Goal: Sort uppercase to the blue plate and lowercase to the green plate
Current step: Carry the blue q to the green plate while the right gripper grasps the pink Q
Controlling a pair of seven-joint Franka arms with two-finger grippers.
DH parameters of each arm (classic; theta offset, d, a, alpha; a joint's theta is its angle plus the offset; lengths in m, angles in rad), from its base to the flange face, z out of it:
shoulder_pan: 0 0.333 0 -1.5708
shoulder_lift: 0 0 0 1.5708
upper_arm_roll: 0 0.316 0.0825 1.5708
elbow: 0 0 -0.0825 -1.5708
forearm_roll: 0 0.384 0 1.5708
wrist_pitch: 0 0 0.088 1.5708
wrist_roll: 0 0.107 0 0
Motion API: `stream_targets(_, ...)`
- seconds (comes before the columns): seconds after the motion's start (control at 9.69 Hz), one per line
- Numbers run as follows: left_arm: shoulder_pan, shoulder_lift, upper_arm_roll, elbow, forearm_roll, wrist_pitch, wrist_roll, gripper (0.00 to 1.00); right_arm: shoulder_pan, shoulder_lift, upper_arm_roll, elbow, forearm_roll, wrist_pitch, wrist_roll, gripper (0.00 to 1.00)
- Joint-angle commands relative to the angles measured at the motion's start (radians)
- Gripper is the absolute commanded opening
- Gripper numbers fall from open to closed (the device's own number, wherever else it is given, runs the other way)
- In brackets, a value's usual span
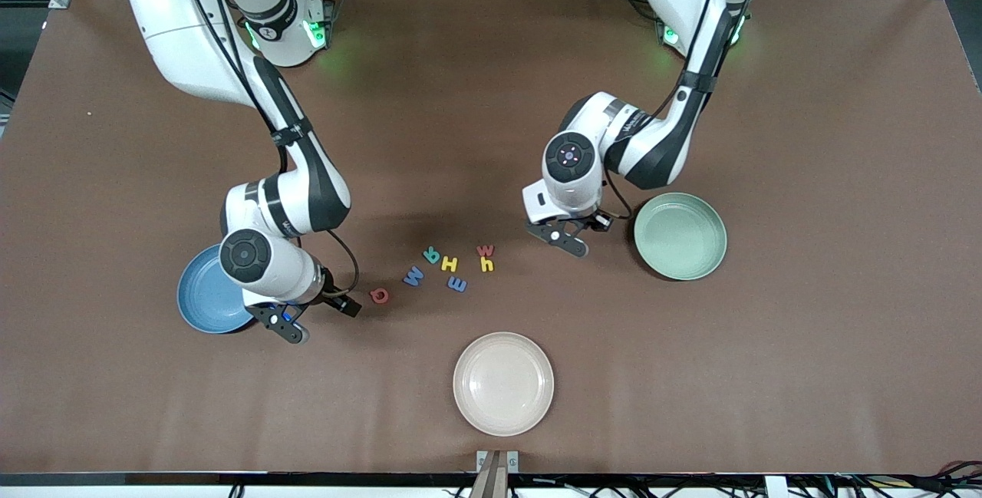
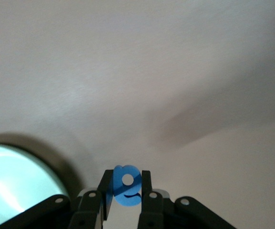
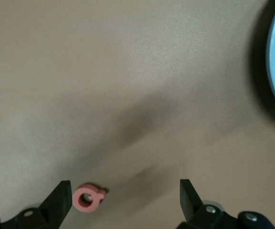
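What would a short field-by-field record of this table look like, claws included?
left claw: shut on the blue a, over the table beside the green plate
right claw: open, above bare table beside the blue plate, near the red Q
plates: both without letters in them
cream plate: nearest the front camera
loose letters: clustered between the arms

A robotics lab: 2 arms, brown-covered table (image 1: 491,61), aluminium framing, cables.

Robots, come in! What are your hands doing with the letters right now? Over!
Left gripper shut on blue a, up beside green plate. Right gripper open, over table by red Q, near blue plate. Nothing in the way.
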Motion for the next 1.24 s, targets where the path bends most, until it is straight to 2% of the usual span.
stream_targets(0.0, 0.035, -0.052, -0.004, -0.106, 0.059, 0.071, 0.018, 0.04, 0.018, 0.059, -0.007, 0.077, 0.011, -0.014, 0.147, 1.0)
stream_targets(0.1, 0.075, -0.072, -0.005, -0.158, 0.065, 0.14, 0.035, 0.0, 0.037, 0.091, -0.012, 0.11, 0.011, -0.017, 0.233, 1.0)
stream_targets(0.31, 0.139, -0.105, -0.008, -0.199, 0.063, 0.173, 0.136, 0.0, 0.113, 0.152, -0.087, 0.155, 0.047, -0.022, 0.38, 1.0)
stream_targets(0.52, 0.188, -0.128, -0.01, -0.214, 0.057, 0.165, 0.228, 0.0, 0.159, 0.165, -0.163, 0.158, 0.209, -0.022, 0.407, 1.0)
stream_targets(0.72, 0.215, -0.153, -0.01, -0.28, 0.056, 0.208, 0.243, 0.0, 0.189, 0.166, -0.222, 0.158, 0.36, -0.03, 0.409, 1.0)
stream_targets(0.93, 0.245, -0.174, -0.013, -0.422, 0.051, 0.41, 0.243, 0.0, 0.228, 0.184, -0.243, 0.155, 0.394, -0.025, 0.431, 1.0)
stream_targets(1.03, 0.251, -0.179, -0.013, -0.444, 0.051, 0.432, 0.243, 0.0, 0.256, 0.201, -0.26, 0.155, 0.394, -0.021, 0.459, 1.0)
stream_targets(1.13, 0.251, -0.179, -0.014, -0.447, 0.05, 0.435, 0.242, 0.06, 0.274, 0.214, -0.265, 0.157, 0.396, -0.019, 0.468, 1.0)
